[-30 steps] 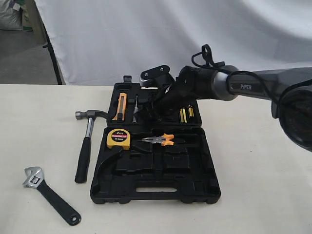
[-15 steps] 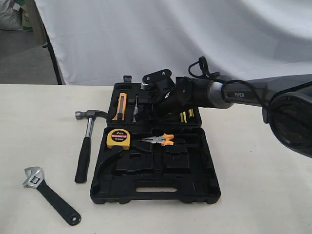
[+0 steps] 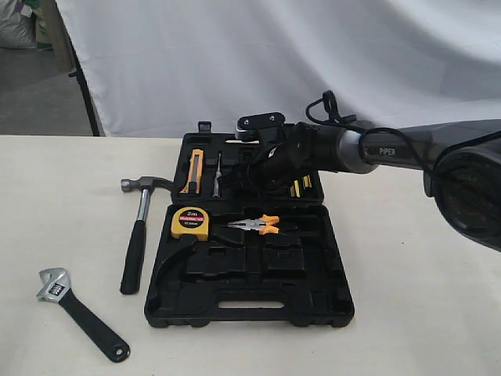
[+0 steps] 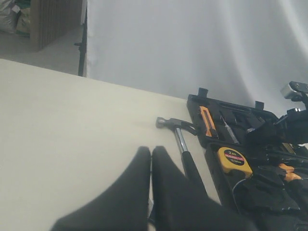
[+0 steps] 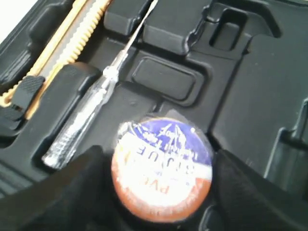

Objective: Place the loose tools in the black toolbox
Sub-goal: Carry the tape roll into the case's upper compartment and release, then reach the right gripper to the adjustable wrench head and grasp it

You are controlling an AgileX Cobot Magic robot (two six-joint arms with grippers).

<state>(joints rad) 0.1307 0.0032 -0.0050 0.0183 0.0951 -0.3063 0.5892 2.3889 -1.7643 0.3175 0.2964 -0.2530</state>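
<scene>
Two arms differ: we see the right arm (image 3: 391,149) reaching across, its right gripper (image 5: 160,154) low in the far half of the black toolbox (image 3: 313,301), fingers (image 5: 72,192) flanking the tape roll (image 5: 162,168), gripping or not we cannot tell, while the left gripper (image 4: 150,151) hangs pinched together over open table (image 3: 407,274) near the loose hammer (image 3: 139,227) and wrench (image 3: 78,312), with tape measure (image 3: 190,222) and pliers (image 3: 254,225) in the near half.

The black toolbox (image 3: 250,282) is matt moulded plastic. The claw hammer (image 3: 139,235) has a polished steel head and a dull black shaft. The tape roll (image 5: 162,168) carries a glossy label. The tabletop (image 3: 423,298) looks smooth and matt.
</scene>
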